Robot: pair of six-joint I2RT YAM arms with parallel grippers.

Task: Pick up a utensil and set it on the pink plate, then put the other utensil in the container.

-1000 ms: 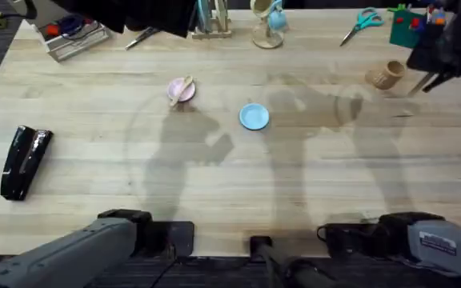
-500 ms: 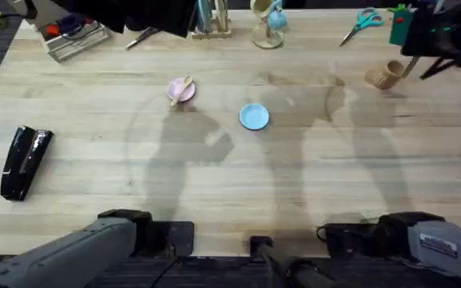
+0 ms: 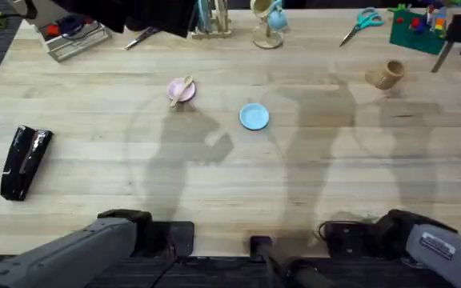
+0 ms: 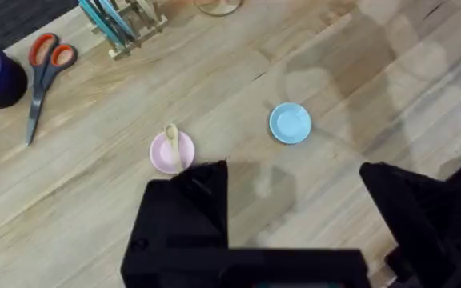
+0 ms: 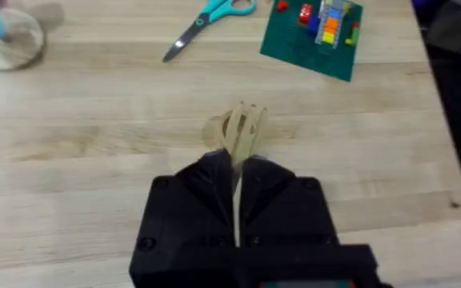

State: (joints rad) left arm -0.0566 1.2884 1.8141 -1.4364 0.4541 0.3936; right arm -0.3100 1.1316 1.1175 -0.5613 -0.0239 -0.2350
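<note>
Two plates sit mid-table in the overhead view: the pink plate (image 3: 182, 90) with the spoon (image 3: 184, 86) lying on it, and the blue plate (image 3: 254, 117) at its 4 o'clock. The cup (image 3: 386, 75) lies far right.

Left wrist view: the left gripper (image 4: 294, 180) hangs above the table, jaws spread.

Right wrist view: the right gripper (image 5: 236, 180) pinches the fork (image 5: 242, 134), tines over the cup.

Overhead camera looking down and forward across the worktop (image 3: 94, 168), left wrist view high above the pink plate (image 4: 171, 152), shared with overhead (image 3: 182, 90), right wrist view near the container (image 5: 221, 131)
</note>
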